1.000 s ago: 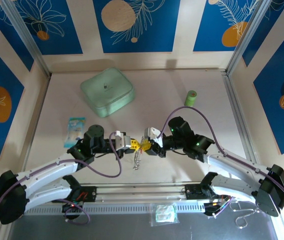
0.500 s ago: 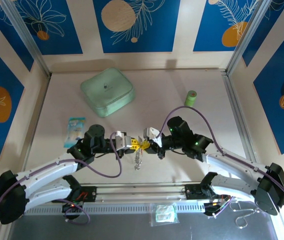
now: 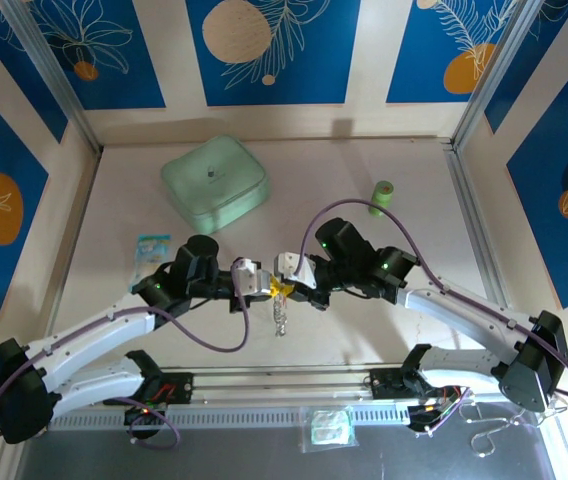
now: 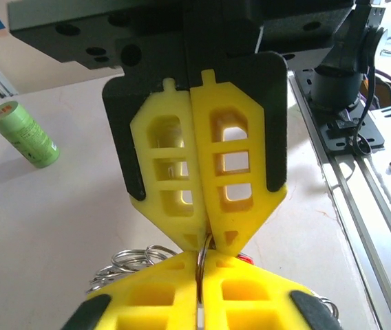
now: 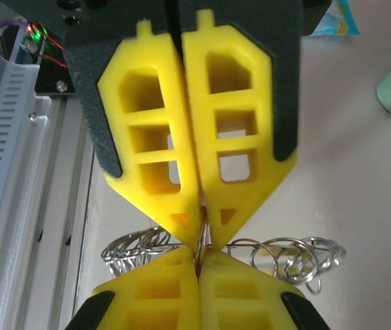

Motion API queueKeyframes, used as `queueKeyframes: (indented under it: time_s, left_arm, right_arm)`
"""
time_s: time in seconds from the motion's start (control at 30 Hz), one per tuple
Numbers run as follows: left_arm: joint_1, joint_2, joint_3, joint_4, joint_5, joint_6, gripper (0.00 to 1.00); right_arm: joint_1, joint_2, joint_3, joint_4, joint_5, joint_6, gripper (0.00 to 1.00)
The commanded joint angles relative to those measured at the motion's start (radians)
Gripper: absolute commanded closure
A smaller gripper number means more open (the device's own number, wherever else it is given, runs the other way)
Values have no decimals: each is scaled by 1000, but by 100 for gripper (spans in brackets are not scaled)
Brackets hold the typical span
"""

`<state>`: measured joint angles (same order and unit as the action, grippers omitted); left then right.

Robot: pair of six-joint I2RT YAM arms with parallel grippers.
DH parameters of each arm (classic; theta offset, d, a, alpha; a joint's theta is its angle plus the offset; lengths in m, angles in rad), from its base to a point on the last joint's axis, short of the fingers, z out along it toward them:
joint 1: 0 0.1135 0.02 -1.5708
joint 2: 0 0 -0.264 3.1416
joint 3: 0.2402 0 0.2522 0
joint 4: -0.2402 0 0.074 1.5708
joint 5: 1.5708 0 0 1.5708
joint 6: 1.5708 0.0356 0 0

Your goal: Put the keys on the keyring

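Centre of the overhead view: the keyring (image 3: 280, 318), a silvery chain of linked wire rings, trails downward against the pale counter (image 3: 349, 340). The left pincer (image 3: 273, 289) and right pincer (image 3: 291, 291), both fully closed, meet tip to tip and nip its upper end.

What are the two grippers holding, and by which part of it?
Both the left gripper and the right gripper are shut on the keyring, pinching one thin wire loop at its top; the chain below is ungripped.
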<state>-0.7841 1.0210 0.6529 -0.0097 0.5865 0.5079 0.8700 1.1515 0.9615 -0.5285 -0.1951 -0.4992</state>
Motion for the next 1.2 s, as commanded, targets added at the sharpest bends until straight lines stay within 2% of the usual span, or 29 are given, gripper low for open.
queueKeyframes:
  time_s: [0.0, 0.1, 0.2, 0.33, 0.47, 1.0, 1.17]
  left_arm:
    - [-7, 11, 23, -26, -13, 24, 100]
    - [-6, -9, -6, 35, -21, -20, 100]
    - [-4, -32, -52, 121, -14, -81, 100]
    - [-1, -48, -143, 299, -12, -181, 100]
    - [0, -49, -179, 376, 12, -226, 100]
    - [5, -28, -208, 425, 94, -221, 100]
    - [5, -30, -209, 427, 96, -221, 100]
  right_arm:
    - [27, -14, 32, -24, -29, -33, 100]
    - [-6, -71, -52, 85, -54, 14, 89]
    - [-70, -144, -170, 239, -158, 107, 79]
    - [-103, -205, -287, 413, -221, 220, 74]
    - [-103, -211, -351, 503, -233, 288, 71]
    - [-103, -166, -398, 589, -211, 303, 71]
    - [-104, -159, -403, 595, -233, 303, 83]
